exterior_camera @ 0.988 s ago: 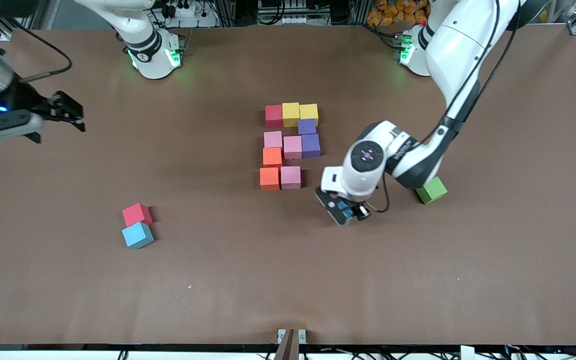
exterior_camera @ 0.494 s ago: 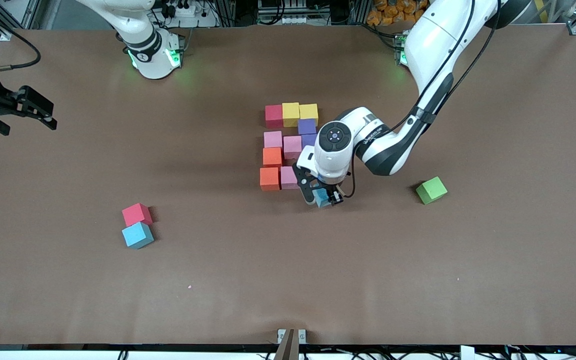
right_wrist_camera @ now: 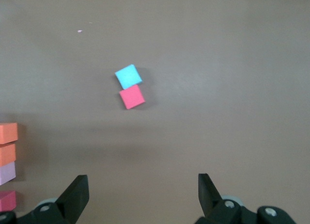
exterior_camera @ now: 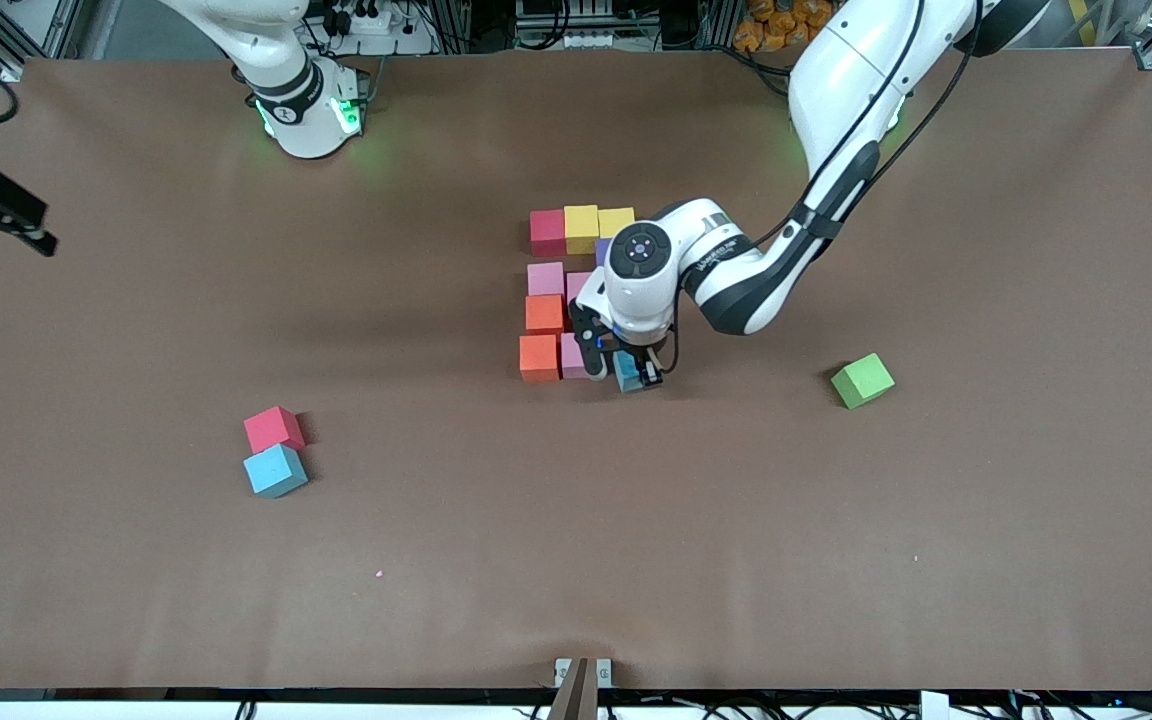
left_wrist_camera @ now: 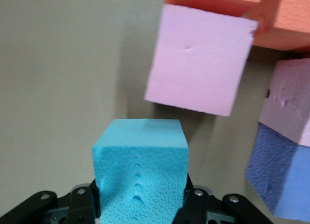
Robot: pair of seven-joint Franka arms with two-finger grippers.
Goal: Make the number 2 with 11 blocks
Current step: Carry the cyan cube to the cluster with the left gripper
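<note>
**Light blue cube held at the last gap of the digit**

We see the left gripper (exterior_camera: 626, 372) clamped on a small light blue foam cube (left_wrist_camera: 139, 173), holding it just beside the pink foam cube (left_wrist_camera: 199, 59) that sits next to an orange foam cube (exterior_camera: 539, 357) in the row nearest the front camera. In the left wrist view the blue cube stands apart from that pink cube, with a strip of bare brown table (exterior_camera: 576, 560) between them; whether it touches the table we cannot tell.

The rest of the blocky figure lies in the middle of the table: a dark red foam cube (exterior_camera: 547, 231) and two yellow foam cubes (exterior_camera: 581, 226) in the row farthest from the front camera, then a purple foam cube (left_wrist_camera: 281, 178) partly hidden under the left arm, another pink cube (exterior_camera: 545, 278), and a second orange cube (exterior_camera: 543, 313) below it.

The right gripper (right_wrist_camera: 141, 192) hangs with its fingers spread wide and nothing between them, over the right arm's end of the table, where that arm is still drawing back.

Well apart from the figure, toward the right arm's end, a bright red foam cube (exterior_camera: 274, 428) and a second light blue cube (exterior_camera: 275, 470) touch each other. A single green foam cube (exterior_camera: 862, 380) lies toward the left arm's end.
</note>
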